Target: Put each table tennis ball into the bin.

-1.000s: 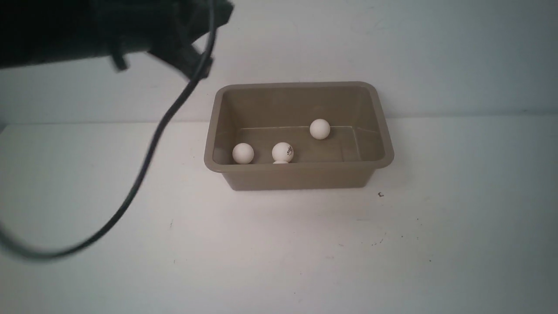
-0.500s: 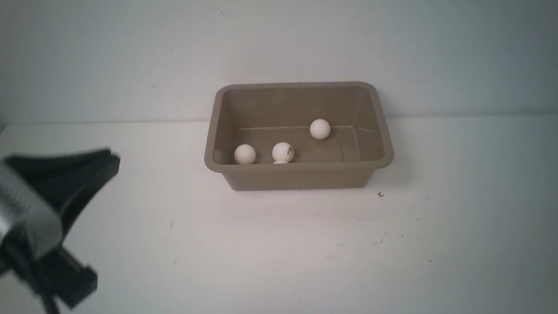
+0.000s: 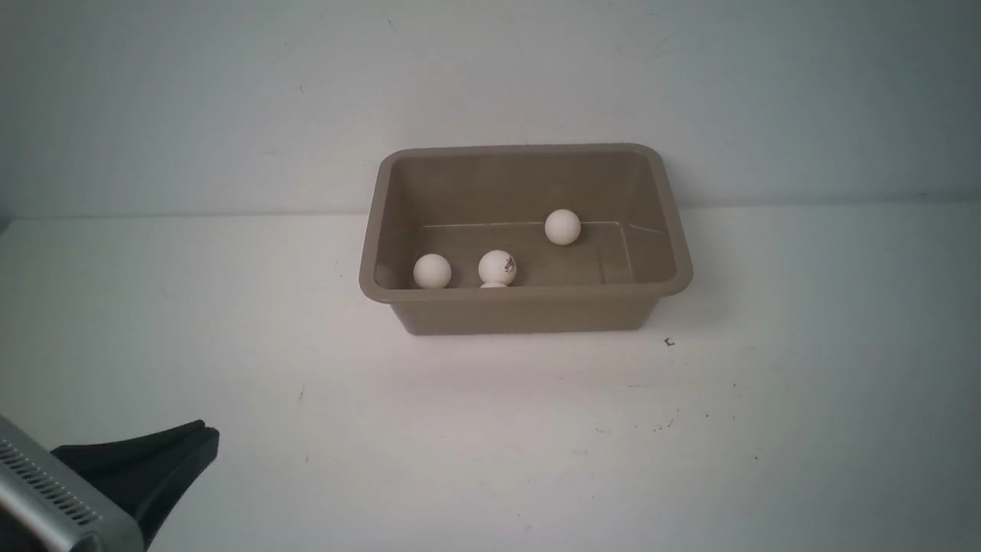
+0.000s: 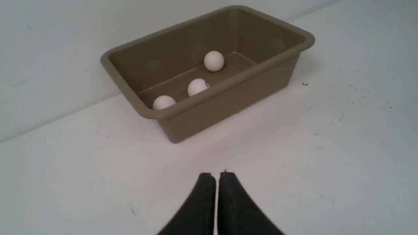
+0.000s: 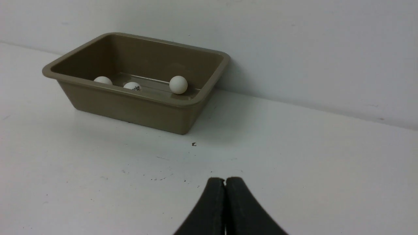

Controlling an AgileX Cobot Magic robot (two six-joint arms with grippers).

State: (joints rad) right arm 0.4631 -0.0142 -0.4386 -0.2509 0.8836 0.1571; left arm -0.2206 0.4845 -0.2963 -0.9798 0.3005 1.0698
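Observation:
The taupe-brown bin stands against the back wall at the table's middle. Inside it lie white table tennis balls: one at the near left, one with a dark mark beside it, one further back. The top of another ball peeks over the near rim. My left gripper is shut and empty, high above the near left corner, far from the bin. It shows shut in the left wrist view, facing the bin. My right gripper is shut and empty, out of the front view.
A white table carries the bin, with a white wall right behind it. A tiny dark speck lies near the bin's front right corner, with faint dark marks on the table nearby.
My left arm has swung down from the upper left to the near left corner. The left ball in the bin rolled slightly right.

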